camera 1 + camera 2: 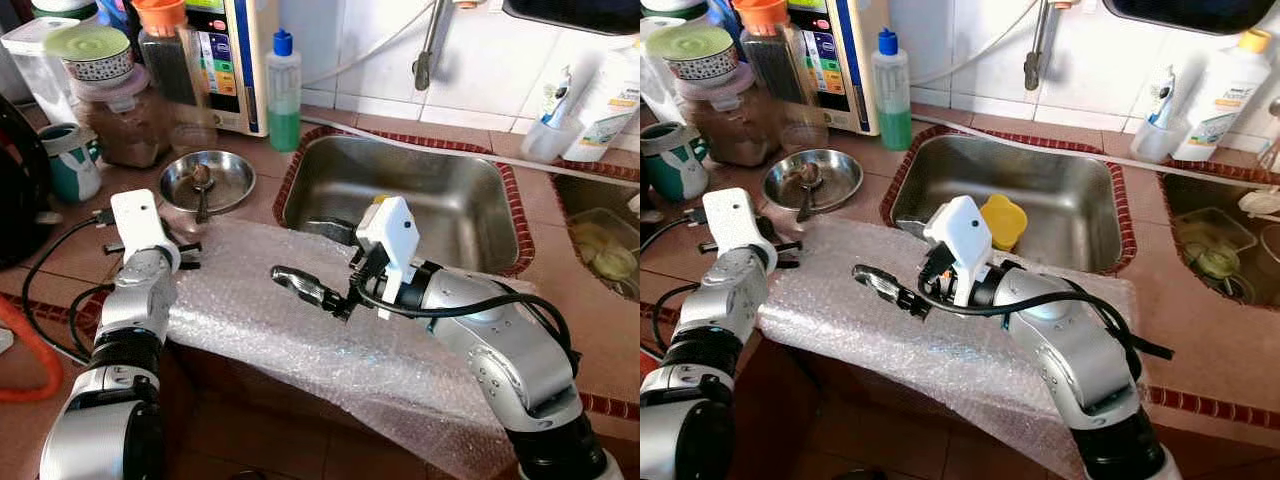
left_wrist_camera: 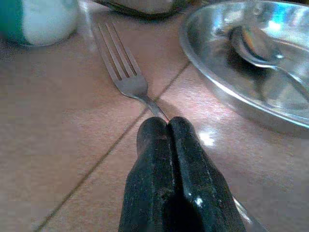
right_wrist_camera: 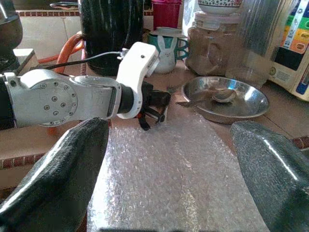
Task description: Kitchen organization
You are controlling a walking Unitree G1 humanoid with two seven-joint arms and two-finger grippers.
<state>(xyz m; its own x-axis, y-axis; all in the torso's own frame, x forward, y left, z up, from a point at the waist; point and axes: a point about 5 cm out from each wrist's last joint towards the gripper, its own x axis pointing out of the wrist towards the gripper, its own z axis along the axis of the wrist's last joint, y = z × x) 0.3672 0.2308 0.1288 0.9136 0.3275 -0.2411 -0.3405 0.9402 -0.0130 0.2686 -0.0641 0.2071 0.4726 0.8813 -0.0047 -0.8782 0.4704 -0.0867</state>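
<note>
A steel fork (image 2: 126,72) lies flat on the brown tiled counter, tines toward a green mug (image 1: 72,165). My left gripper (image 2: 168,126) is shut and empty over the fork's handle, low on the counter between the bubble wrap and a steel dish (image 1: 207,180) that holds a spoon (image 1: 201,185). A sheet of bubble wrap (image 1: 280,330) covers the counter's front edge by the sink. Over its middle hovers my right gripper (image 1: 310,292), open and holding nothing, pointing toward the left gripper (image 3: 161,101).
The steel sink (image 1: 330,165) lies behind the wrap with a yellow item (image 1: 1003,220) inside. A brown-powder jar (image 1: 128,120), a green soap bottle (image 1: 284,92) and an appliance line the back wall. An orange hose (image 1: 30,360) and a black cable (image 1: 45,260) run along the left.
</note>
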